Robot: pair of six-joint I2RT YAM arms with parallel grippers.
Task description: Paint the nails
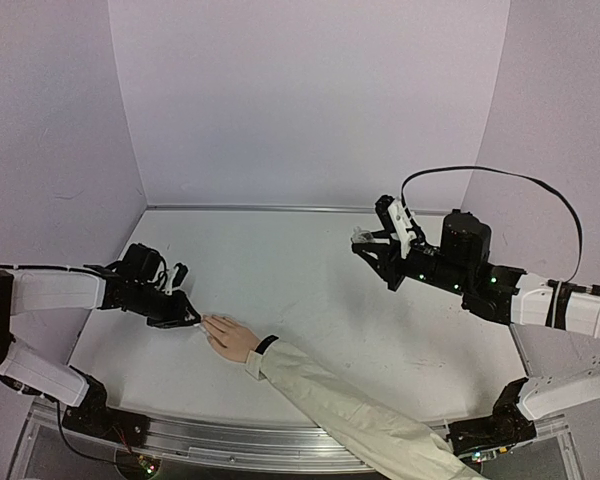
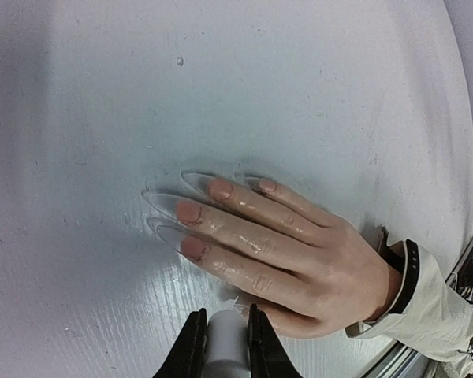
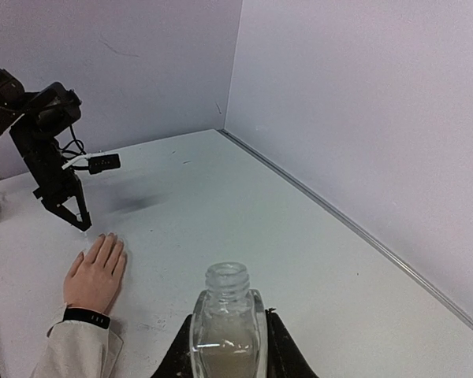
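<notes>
A light-skinned hand [image 1: 230,338] lies flat on the white table, with a black wristband [image 2: 408,276] and a cream sleeve [image 1: 350,410]. Its nails [image 2: 170,206] are long clear tips over pink nail beds, pointing left in the left wrist view. My left gripper [image 1: 185,318] [image 2: 223,315] is shut on a white cylindrical brush cap [image 2: 227,342]. The pale bristles [image 2: 238,304] touch the finger nearest the camera. My right gripper [image 1: 372,252] [image 3: 229,327] is shut on an open clear glass bottle [image 3: 227,315] holding pale liquid, raised over the table's right side.
Pale walls close in the table [image 1: 300,270] at the back and sides. A metal rail [image 1: 230,440] runs along the near edge. A black cable [image 1: 500,175] loops above the right arm. The left arm [image 3: 47,150] stands by the hand [image 3: 94,272] in the right wrist view.
</notes>
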